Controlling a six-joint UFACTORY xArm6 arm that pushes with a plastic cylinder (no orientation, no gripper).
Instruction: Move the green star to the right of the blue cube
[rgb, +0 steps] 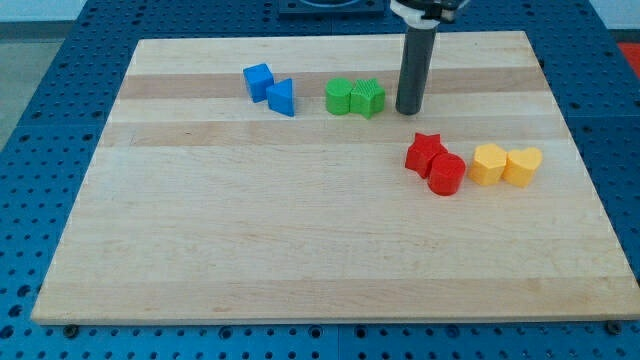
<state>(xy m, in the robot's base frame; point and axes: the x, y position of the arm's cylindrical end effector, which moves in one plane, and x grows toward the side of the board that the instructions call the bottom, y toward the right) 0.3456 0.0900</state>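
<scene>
Wooden board (300, 250) on blue pegboard (60, 90); my tip (408, 111) beside green star (368, 97).

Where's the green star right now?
The green star sits near the view's top, just right of centre, touching another green block on its left, with my tip close on its right.

Open gap between green star (368, 97) and blue triangle (283, 97), but green cylinder (339, 96) touches the star's left side and blocks it. My tip (408, 110) sits just right of star.
</scene>
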